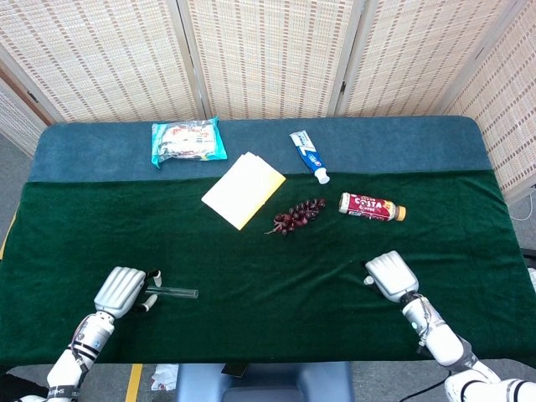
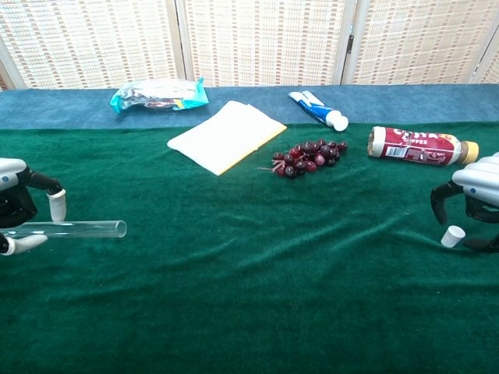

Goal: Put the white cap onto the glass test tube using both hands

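The glass test tube (image 2: 78, 229) lies level at the left, its open end pointing right; in the head view the tube (image 1: 177, 293) sticks out to the right of my left hand. My left hand (image 2: 15, 212) (image 1: 121, 291) grips its closed end between thumb and fingers. The small white cap (image 2: 452, 236) stands on the green cloth at the right. My right hand (image 2: 473, 196) (image 1: 389, 275) arches over it, one finger to its left and the thumb to its right, with gaps on both sides. In the head view nearly the whole cap (image 1: 367, 281) shows beside the hand.
Behind, across the middle of the table, lie a yellow notepad (image 2: 227, 136), a bunch of dark grapes (image 2: 308, 156), a toothpaste tube (image 2: 320, 109), a red-labelled bottle on its side (image 2: 417, 146) and a blue snack bag (image 2: 160, 95). The green cloth (image 2: 257, 257) covers the table between the hands.
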{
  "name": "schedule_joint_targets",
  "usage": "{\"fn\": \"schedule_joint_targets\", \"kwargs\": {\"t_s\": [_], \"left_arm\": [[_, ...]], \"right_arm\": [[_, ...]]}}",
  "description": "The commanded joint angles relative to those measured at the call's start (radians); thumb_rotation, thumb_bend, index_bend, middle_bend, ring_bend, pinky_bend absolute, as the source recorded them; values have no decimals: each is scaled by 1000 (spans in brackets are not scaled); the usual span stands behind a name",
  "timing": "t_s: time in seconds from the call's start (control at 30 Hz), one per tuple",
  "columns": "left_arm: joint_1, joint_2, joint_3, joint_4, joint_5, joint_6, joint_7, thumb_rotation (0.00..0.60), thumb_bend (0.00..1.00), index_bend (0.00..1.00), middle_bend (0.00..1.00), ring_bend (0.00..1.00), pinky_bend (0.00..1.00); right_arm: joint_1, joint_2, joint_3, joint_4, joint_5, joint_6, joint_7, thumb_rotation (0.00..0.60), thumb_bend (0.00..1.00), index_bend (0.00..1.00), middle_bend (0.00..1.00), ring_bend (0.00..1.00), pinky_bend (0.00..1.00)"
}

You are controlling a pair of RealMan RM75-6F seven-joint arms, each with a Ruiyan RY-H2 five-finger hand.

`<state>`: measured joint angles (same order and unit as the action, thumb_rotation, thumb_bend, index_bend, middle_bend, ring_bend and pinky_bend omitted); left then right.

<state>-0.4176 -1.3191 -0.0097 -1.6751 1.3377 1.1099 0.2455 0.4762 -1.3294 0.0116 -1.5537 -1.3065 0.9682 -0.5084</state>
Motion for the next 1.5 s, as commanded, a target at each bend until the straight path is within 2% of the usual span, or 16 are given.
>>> {"fn": "schedule_joint_targets", "kwargs": {"t_s": [0.03, 0.87, 1.27, 1.4, 1.5], "left_arm": [[1, 0, 1, 1, 1, 0, -2, 600, 470, 640, 952, 919, 862], [4, 1, 2, 5, -7, -4, -3, 600, 472, 640, 951, 918, 861], [4, 3, -2, 9, -6, -3, -14, 600, 483, 640, 951, 918, 862], [-4, 15, -15, 1, -10, -17, -56, 600, 485, 641, 952, 918, 861], [-17, 32, -33, -17, -11, -34, -113, 600, 487, 641, 952, 918, 861]], "right_arm": [[2, -2, -3, -1, 3, -2, -3, 600, 383, 450, 985, 1000, 1000], [14, 8, -15, -37, 43, 5, -50, 599, 427, 474, 985, 1000, 1000], [24, 3, -14, -42, 67, 8, -78, 600, 472, 588, 999, 1000, 1000], [24, 32, 0, -96, 41, 31, -34, 600, 506, 653, 1000, 1000, 1000], [30, 86, 21, -176, 6, 45, 34, 600, 515, 677, 1000, 1000, 1000]]}}
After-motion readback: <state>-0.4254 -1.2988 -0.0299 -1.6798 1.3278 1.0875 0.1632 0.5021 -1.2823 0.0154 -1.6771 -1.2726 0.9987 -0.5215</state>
